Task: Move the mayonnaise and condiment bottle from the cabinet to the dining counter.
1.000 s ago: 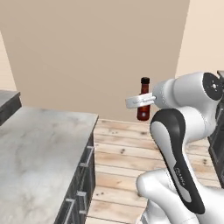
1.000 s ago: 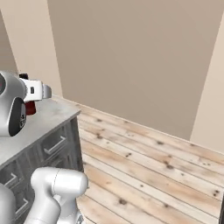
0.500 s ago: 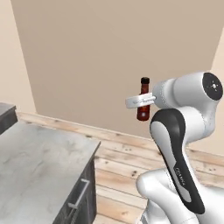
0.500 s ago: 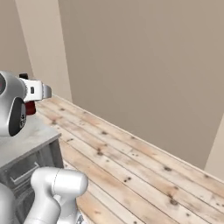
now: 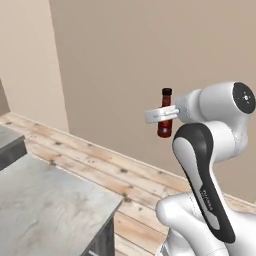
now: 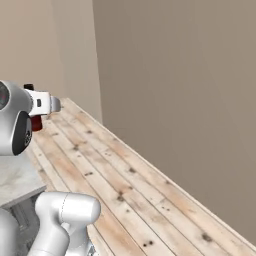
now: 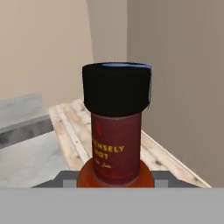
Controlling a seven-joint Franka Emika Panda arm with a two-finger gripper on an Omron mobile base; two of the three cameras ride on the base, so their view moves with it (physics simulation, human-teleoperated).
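The condiment bottle (image 5: 165,119), slim and dark red with a black cap, hangs upright in the air with my gripper (image 5: 163,115) shut on it below the neck. From the right base view the gripper (image 6: 42,104) sticks out at the left edge with the bottle's red body (image 6: 36,123) just under it. In the hand view the bottle (image 7: 116,139) stands close up, its cap and label facing the camera. The mayonnaise, the cabinet and the dining counter are out of view.
A grey stone counter top (image 5: 45,205) lies low at the left, its corner near my arm, and its edge (image 6: 15,177) also appears from the right. Beyond it are a plank floor (image 6: 125,180) and bare beige walls (image 5: 115,60).
The whole scene has swung across both base views, so the camera has turned. The counter slid away to the left and the wall corner came in. The bottle stays held the same way.
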